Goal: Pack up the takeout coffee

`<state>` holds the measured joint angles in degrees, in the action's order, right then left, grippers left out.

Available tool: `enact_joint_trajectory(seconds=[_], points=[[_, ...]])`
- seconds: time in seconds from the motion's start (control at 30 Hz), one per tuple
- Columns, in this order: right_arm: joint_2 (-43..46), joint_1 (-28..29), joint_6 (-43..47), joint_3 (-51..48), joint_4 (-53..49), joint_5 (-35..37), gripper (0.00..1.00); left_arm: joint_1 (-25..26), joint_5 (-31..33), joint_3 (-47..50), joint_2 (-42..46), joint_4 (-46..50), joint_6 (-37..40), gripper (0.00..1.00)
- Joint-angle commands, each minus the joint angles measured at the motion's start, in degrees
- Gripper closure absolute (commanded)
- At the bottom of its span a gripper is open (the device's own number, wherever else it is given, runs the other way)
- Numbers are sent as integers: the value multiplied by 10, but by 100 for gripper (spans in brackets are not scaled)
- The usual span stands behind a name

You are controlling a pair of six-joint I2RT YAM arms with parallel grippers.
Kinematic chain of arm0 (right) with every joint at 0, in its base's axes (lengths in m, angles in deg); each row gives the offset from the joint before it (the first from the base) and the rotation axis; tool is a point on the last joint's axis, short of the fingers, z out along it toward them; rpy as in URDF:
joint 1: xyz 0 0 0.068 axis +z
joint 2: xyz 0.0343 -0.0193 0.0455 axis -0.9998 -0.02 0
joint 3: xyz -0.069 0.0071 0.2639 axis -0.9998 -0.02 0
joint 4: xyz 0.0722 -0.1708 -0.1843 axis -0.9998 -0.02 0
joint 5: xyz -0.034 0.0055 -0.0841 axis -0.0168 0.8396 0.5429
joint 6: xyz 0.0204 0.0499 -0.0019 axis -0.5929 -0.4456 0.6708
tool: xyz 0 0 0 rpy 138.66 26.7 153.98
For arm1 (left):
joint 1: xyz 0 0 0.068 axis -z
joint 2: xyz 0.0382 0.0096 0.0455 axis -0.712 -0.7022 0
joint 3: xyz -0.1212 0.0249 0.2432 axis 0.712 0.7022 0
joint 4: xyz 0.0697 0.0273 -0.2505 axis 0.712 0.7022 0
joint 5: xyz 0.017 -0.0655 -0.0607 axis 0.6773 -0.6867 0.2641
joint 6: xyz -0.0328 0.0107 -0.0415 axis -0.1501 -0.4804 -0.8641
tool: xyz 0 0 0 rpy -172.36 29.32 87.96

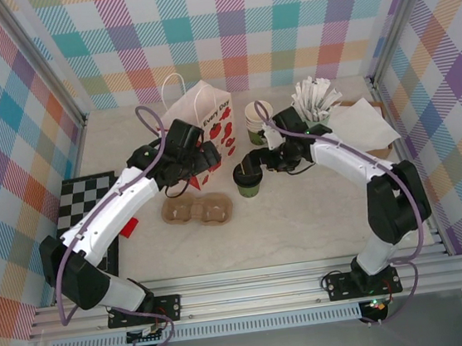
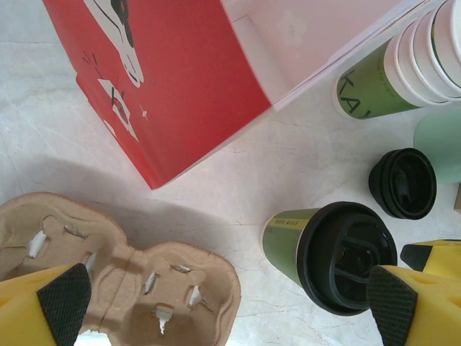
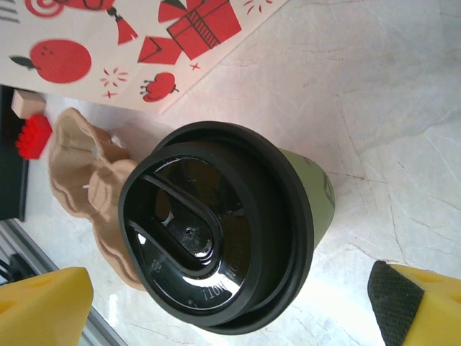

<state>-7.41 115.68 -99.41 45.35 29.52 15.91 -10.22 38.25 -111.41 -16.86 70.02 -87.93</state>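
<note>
Pale marbled table (image 1: 319,213), plaid walls on three sides, and from above the takeout coffee (image 1: 249,183) stands upright mid-table, with open floor on its near side and the white-and-red paper bag (image 1: 199,114) just behind and left. The left gripper (image 1: 213,160) hangs in front of the bag, the right gripper (image 1: 256,158) close over the cup, and the moulded pulp cup carrier (image 1: 198,209) lies flat just left of the coffee. Over to the left wrist: the left gripper (image 2: 229,308) is spread wide and empty, one black pad over the cup carrier (image 2: 122,274), the other by the glossy black lid of the takeout coffee (image 2: 328,256). A loose lid (image 2: 403,184) and the stack of cups (image 2: 403,68) sit beyond. Right wrist now: the right gripper (image 3: 230,310) gapes too, its yellow fingers (image 3: 43,310) flanking the takeout coffee (image 3: 216,231) without touching, with bare marble to the right.
</note>
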Motion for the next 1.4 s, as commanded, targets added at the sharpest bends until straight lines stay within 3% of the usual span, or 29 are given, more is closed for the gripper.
enact_joint_trajectory(seconds=[0.0, 0.7, 1.37], points=[[-25, 16, 55, 42, -38, 25, 0, -6, -3, 4, -14, 6, -14, 0], [-96, 58, 68, 119, -101, 86, 0, -10, -2, 14, -39, 20, -27, 0], [-107, 58, 45, 95, -79, 53, 3, -11, -9, 16, -52, 19, -26, 0]])
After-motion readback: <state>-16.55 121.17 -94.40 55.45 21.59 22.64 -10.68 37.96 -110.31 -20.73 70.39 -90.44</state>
